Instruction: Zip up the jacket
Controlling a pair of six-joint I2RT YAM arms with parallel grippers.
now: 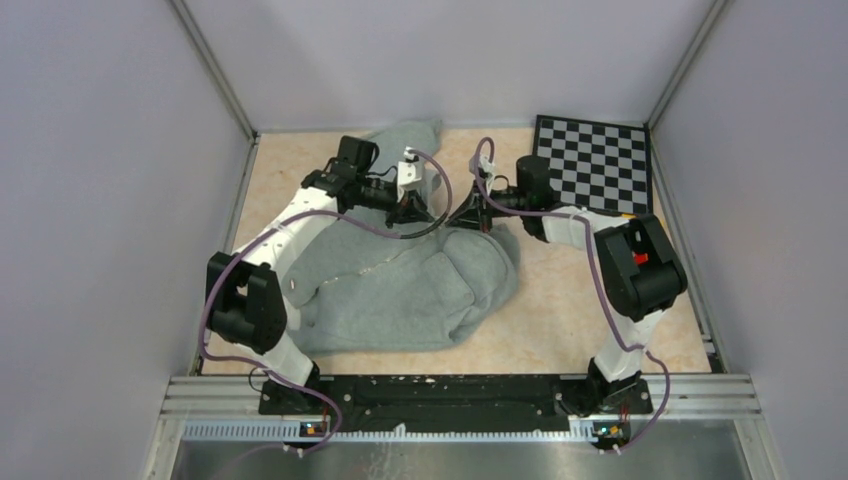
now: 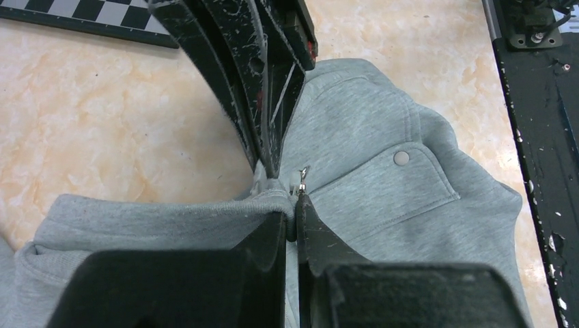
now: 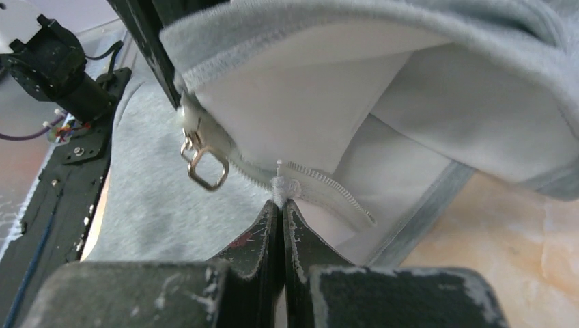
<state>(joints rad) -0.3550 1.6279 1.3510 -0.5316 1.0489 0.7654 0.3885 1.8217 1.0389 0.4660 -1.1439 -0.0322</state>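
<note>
The jacket (image 1: 400, 290) lies crumpled on the table (image 1: 570, 310), left of centre, with 1 sleeve trailing toward the far wall and the bulk of the cloth bunched toward the near edge. A pale zipper line (image 1: 372, 267) runs across its top side. A checkerboard (image 1: 595, 160) lies flat in the far right corner, well apart from the cloth.

Both arms reach over the jacket and meet at its far edge. The left gripper (image 1: 408, 208) and the right gripper (image 1: 472, 215) point toward each other, tips close together.

In the left wrist view, the left fingers (image 2: 276, 236) are pressed together on the jacket's ribbed hem, right at the end of the zipper. The right arm's fingers come down from above to nearly the same spot. Just beside the pinch lies a patch pocket (image 2: 382, 195) with a round snap (image 2: 401, 158) on its flap.

In the right wrist view, the right fingers (image 3: 270, 225) are clamped on the bottom end of 1 zipper tape (image 3: 328, 184), which lifts that edge and shows the pale lining. The metal pull (image 3: 205, 167) hangs from the slider on the other edge, just left of the held tape end and next to the left arm's dark finger. Whether the 2 zipper halves are joined at the slider cannot be told
</note>
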